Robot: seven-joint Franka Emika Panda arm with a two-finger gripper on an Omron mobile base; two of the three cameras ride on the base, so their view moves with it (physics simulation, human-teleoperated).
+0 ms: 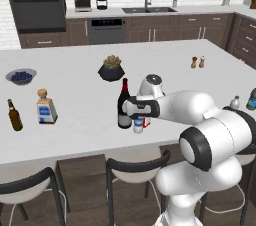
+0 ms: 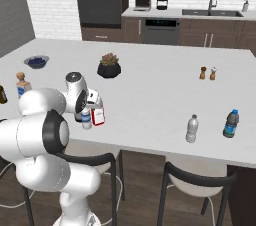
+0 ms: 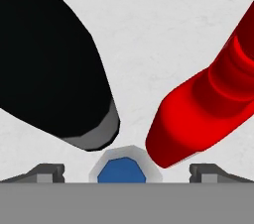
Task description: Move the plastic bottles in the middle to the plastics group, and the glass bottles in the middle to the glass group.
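The small water bottle [image 3: 122, 169], light and easily dented, is shown centred beneath the open tool [image 3: 127, 172], to be gripped below its cap.

Glossy white, rounded arm [image 1: 200, 120] segments; dark grey bands at joints; grey-capped round wrist housing; small dark finger tips [image 3: 49, 171]; bulbous white base column.

Left base view: from behind and left of the arm, looking forward and down across the white bench [image 1: 75, 60] toward the far kitchen wall. Right base view: the mirrored position behind and right, sharing that bench [image 2: 160, 80] and the potted plant [image 1: 111, 67] [image 2: 109, 65]. Hand view: looks straight down, very near, onto a blue cap [image 3: 121, 170].
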